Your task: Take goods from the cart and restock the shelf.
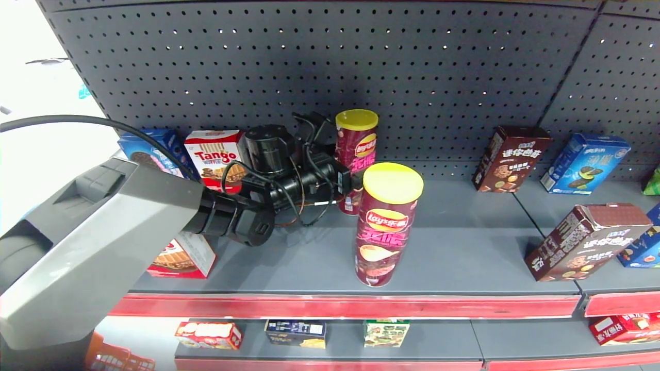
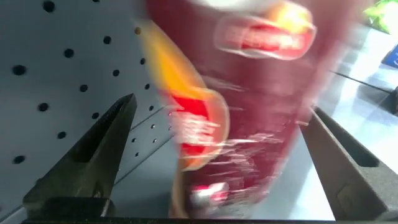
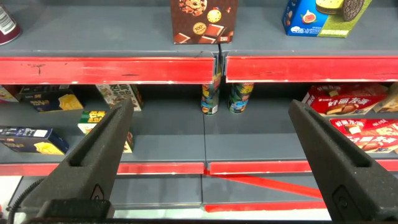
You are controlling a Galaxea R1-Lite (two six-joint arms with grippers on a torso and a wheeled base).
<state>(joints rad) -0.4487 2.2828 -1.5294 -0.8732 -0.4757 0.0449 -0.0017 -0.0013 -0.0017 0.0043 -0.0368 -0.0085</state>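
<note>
- Your left gripper [image 1: 352, 181] has its jaws spread wide around the rear chip can [image 1: 356, 147], low on the tube's body.
- In the left wrist view, the two dark, wedge-shaped fingers [image 2: 93, 158] flank the can. It shows as a glossy maroon cylinder with a printed label, blurred.
- One finger stands clear of the can, and the perforated grey pegboard [image 1: 309, 62] shows through the gap. The other finger lies just beside the can's edge, and you cannot tell whether it touches.
- The rear can stands upright between the jaws on the flat grey shelf [image 1: 464, 247], close to the pegboard. Its round yellow lid sits well above the fingers.
- A front chip can [image 1: 388, 226], the same maroon tube with a yellow lid, stands upright outside the jaws. It is near them on the shelf's front side, apart from the rear can.
- Behind that gripper's wrist, a red-and-white cardboard wafer box [image 1: 214, 154] and a blue cookie box [image 1: 149, 149] stand against the pegboard.
- Your right gripper [image 3: 209, 104] also has its jaws spread wide, the two black tapered fingers well apart.
- Through the gap between those jaws you see a lower grey shelf behind a glossy red edge strip [image 3: 106, 70]. Two small cylindrical cans [image 3: 210, 98] stand side by side there, where two shelf sections meet.
- Flat rectangular cardboard boxes [image 3: 354, 99] lie on that shelf beyond the jaws, off to either side.
</note>
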